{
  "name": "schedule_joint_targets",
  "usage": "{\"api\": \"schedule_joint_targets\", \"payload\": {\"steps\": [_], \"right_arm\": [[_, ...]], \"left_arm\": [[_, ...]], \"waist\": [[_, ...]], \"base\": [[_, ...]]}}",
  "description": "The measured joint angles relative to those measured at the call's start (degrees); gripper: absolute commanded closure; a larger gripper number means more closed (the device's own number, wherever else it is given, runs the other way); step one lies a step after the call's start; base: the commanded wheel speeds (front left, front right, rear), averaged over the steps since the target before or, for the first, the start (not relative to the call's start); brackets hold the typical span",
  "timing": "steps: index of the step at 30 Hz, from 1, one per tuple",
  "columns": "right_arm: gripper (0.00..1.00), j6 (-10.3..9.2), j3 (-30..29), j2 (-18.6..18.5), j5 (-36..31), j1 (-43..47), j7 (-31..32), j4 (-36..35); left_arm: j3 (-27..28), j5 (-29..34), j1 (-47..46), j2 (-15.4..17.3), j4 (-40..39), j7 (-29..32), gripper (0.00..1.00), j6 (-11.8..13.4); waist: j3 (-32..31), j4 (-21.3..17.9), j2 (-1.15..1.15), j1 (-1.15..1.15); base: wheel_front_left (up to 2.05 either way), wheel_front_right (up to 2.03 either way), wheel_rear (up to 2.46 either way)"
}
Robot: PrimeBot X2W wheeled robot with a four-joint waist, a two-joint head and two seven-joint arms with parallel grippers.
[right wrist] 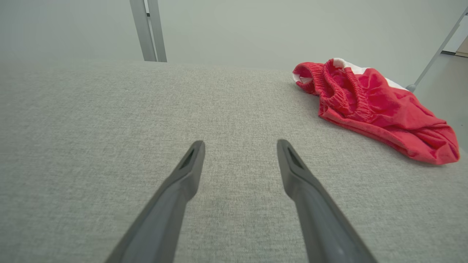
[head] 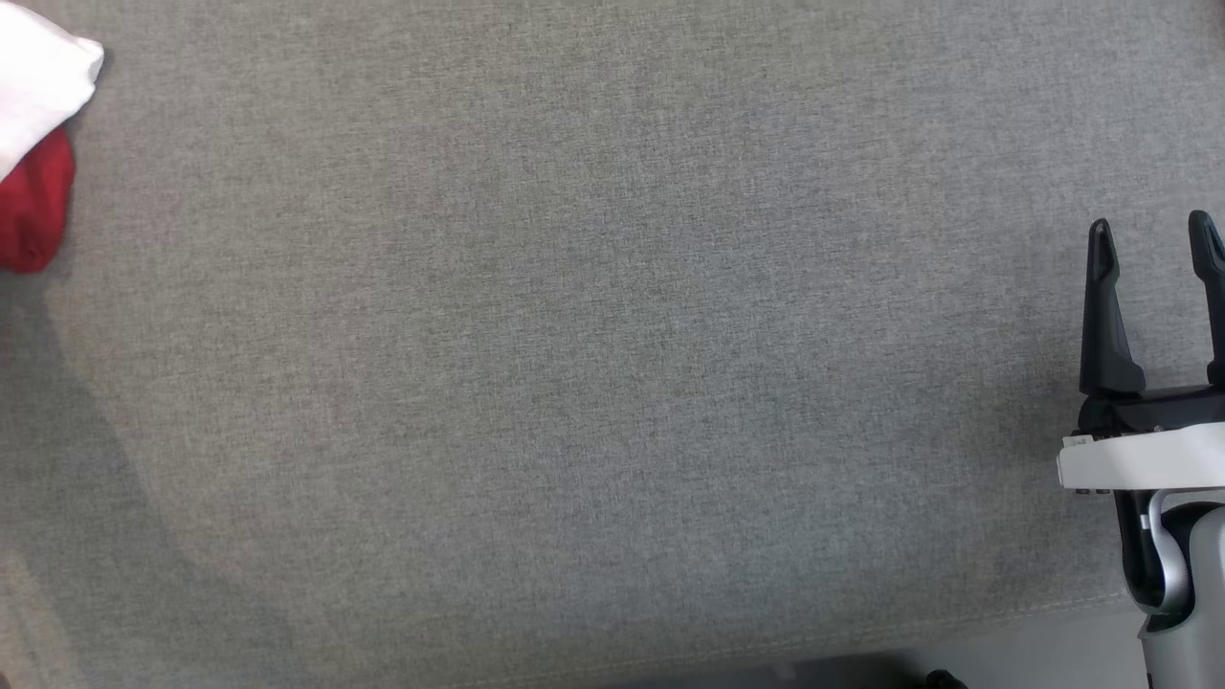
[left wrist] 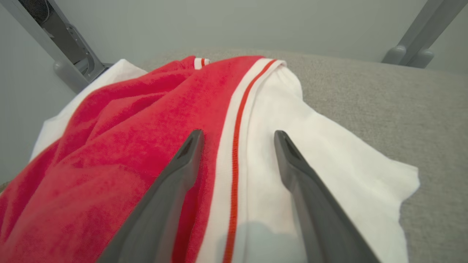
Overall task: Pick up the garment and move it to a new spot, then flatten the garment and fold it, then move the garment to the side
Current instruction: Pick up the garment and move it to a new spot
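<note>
The garment (head: 33, 134) is red and white cloth, bunched at the far left edge of the head view on the grey surface (head: 612, 383). In the left wrist view the garment (left wrist: 153, 120) lies close below my left gripper (left wrist: 237, 137), whose fingers stand open over a white band with a red stripe, nothing between them. From the right wrist view another garment (right wrist: 369, 106) is a crumpled red heap at the upper right, well away from my right gripper (right wrist: 240, 146), which is open and empty. My right gripper (head: 1153, 234) stands at the right edge of the head view.
Grey fabric covers the whole work surface. Its front edge (head: 861, 636) runs along the bottom of the head view. Grey metal frame legs (right wrist: 148, 31) stand behind the surface against a pale wall, and others (left wrist: 65, 44) flank the garment in the left wrist view.
</note>
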Motion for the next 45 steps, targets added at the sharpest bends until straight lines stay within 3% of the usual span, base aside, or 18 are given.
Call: {"api": "schedule_joint_targets", "payload": {"steps": [7,8,9,10,16,27,37,45], "right_arm": [[0.0,0.0,0.0,-0.4,-0.2,0.0,0.7,-0.8],[0.0,0.0,0.2,-0.4,-0.2,0.0,0.8,-0.8],[0.0,0.0,0.4,-0.4,-0.2,0.0,0.9,-0.8],[0.0,0.0,0.5,-0.4,-0.2,0.0,0.9,-0.8],[0.0,0.0,1.1,-0.2,-0.2,0.0,1.0,0.2],[0.0,0.0,2.2,1.5,0.5,0.7,-0.2,4.4],[0.0,0.0,2.7,3.5,1.9,1.7,-1.5,8.6],[0.0,0.0,2.9,5.4,3.0,2.4,-1.9,10.8]], "left_arm": [[-1.9,-3.5,-2.0,0.6,7.7,6.2,0.0,-0.1],[-2.2,-3.9,-2.1,0.6,8.3,6.6,0.13,-0.2],[-2.5,-4.2,-2.2,0.7,8.7,6.7,0.93,-0.2],[-3.0,-4.4,-2.2,0.8,9.2,6.8,1.0,-0.2],[-5.1,-5.4,-2.1,1.1,10.7,4.1,1.0,-0.2],[-8.9,-4.5,-3.5,2.5,8.8,-6.4,1.0,-0.2],[-14.7,-1.3,-8.6,2.1,-3.7,-9.4,1.0,-0.2],[-20.3,0.1,-10.8,-1.4,-19.1,-4.1,1.0,-0.2]], "waist": [[0.1,-0.1,0.0,0.0],[-0.1,0.0,0.0,0.0],[-0.2,0.0,0.0,0.0],[-0.4,0.1,0.0,0.0],[-1.9,0.2,0.0,0.0],[-8.3,0.1,0.0,0.0],[-15.3,-0.7,0.0,0.0],[-18.3,-5.2,0.0,0.0]], "base": [[0.0,0.0,0.0],[0.0,0.0,0.0],[0.0,0.0,0.0],[0.0,0.0,0.0],[0.0,0.0,0.0],[0.0,0.0,0.0],[0.0,0.0,0.0],[0.0,0.0,0.0]]}}
